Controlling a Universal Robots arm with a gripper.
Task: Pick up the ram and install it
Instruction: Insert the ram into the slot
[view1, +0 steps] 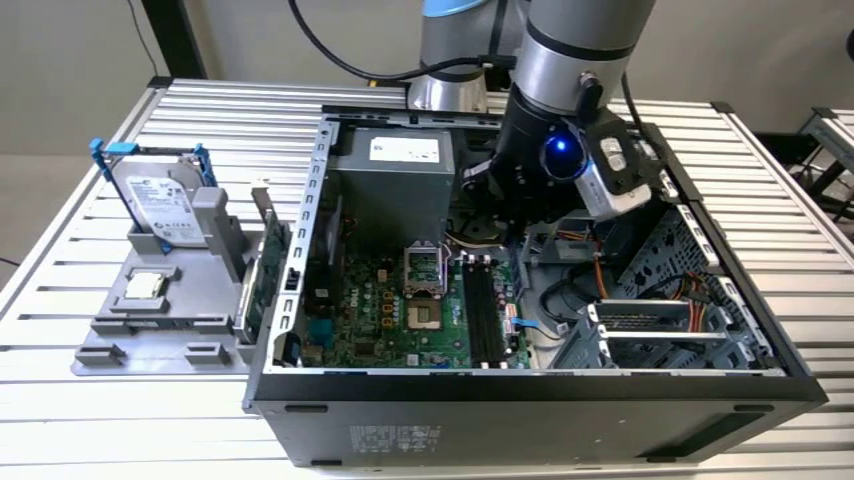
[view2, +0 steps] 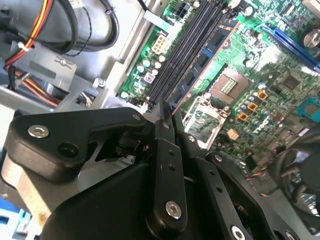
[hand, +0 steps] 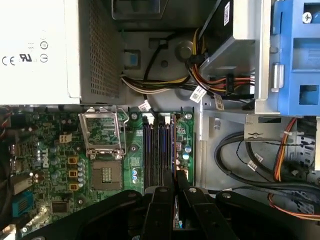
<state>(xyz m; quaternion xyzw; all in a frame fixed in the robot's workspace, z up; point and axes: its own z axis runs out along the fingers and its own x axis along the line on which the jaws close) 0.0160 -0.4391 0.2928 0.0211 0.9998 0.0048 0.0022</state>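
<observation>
Gripper (view2: 169, 116) clamps the ram (view2: 204, 64) edge-on over the motherboard (hand: 55, 150) slots; fingers hide its near end.

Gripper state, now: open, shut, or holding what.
Gripper: shut on the ram, which stands on edge at the black memory slots of the motherboard.
</observation>
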